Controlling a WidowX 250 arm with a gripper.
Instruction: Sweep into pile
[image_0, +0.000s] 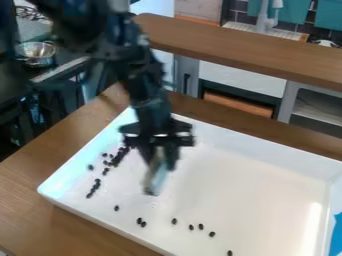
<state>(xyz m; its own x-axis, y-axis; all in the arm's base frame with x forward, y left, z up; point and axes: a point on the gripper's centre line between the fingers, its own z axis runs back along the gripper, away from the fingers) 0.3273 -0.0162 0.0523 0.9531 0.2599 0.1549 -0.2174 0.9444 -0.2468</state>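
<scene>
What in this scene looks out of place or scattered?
Some dark beans lie scattered along the near side of the white tray, apart from the denser cluster at left; this looks odd for one pile.

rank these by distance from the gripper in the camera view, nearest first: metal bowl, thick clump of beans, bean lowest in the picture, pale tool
1. Pale tool, in the gripper
2. Clump of beans, just left in the picture
3. Lowest bean, bottom edge, right of the gripper
4. Metal bowl, upper left
</scene>
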